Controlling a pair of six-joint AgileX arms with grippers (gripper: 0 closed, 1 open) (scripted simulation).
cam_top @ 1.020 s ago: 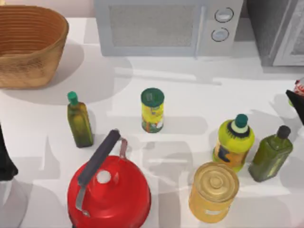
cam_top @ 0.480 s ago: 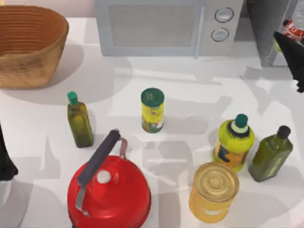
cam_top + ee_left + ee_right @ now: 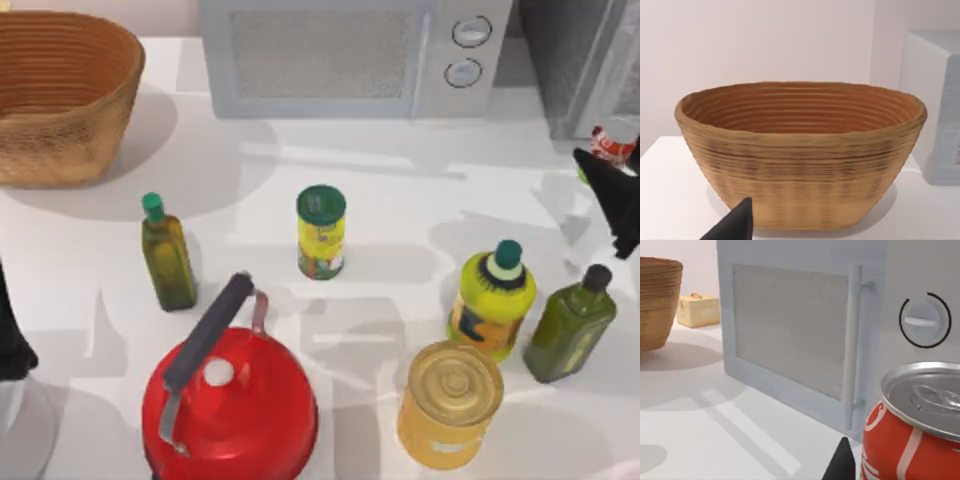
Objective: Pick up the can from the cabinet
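- Holding the can (image 3: 612,140), the right gripper (image 3: 607,180) sits at the table's right edge, just in front of the cabinet (image 3: 580,60); its dark fingers are closed around the can's body, with the silvery top showing above them in the top view.
- The right wrist view puts the can (image 3: 912,430) right against the camera, red with white marks under a bright pull-tab lid, and one dark fingertip (image 3: 840,465) just beside its wall.
- The can looks clear of the cabinet's dark inside and above the white table (image 3: 400,190), so I judge the pick to be largely done.
- A thin-walled drink can like this should be light and stiff enough, but smooth and easily dented; a grip across the middle of the body, well under the lid rim, suits it best, with only modest squeeze.
- Nearby on the right stand a yellow bottle (image 3: 492,302) and a green bottle (image 3: 570,325), both apart from the gripper; the microwave (image 3: 355,55) stands to the left of the cabinet.
- The left arm (image 3: 12,340) is parked at the table's left edge; its wrist view looks at the wicker basket (image 3: 800,150), and I cannot tell how its fingers stand.
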